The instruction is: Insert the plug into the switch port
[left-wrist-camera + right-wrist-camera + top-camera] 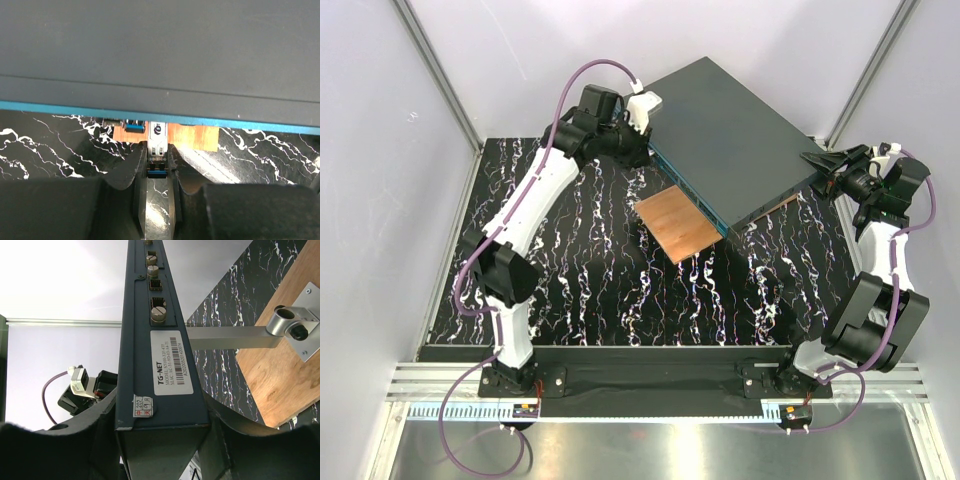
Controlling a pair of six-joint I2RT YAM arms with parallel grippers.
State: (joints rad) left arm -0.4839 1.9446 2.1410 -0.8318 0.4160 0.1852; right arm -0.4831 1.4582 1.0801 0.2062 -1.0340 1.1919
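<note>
The switch is a large flat dark-grey box (pixel 740 130) standing tilted, its teal port face (pixel 687 192) turned toward the mat. My left gripper (pixel 636 152) sits at the left end of that face. In the left wrist view this gripper (pixel 157 148) is shut on the plug (pixel 158 145), a small silver module with a blue tab (pixel 157 173). The plug's front end reaches under the teal edge (pixel 60 107), so the switch port itself is hidden. My right gripper (pixel 826 165) is shut on the box's far right corner, with the labelled narrow face (pixel 160 340) between its fingers (pixel 102 420).
A copper-brown square plate (pixel 680 223) lies on the black marbled mat (pixel 580 270) just below the teal face. A metal bracket arm (pixel 227 337) runs from the box to a wooden board (pixel 280 380). Another blue tab (pixel 135 126) shows left of the plug. White walls enclose the cell.
</note>
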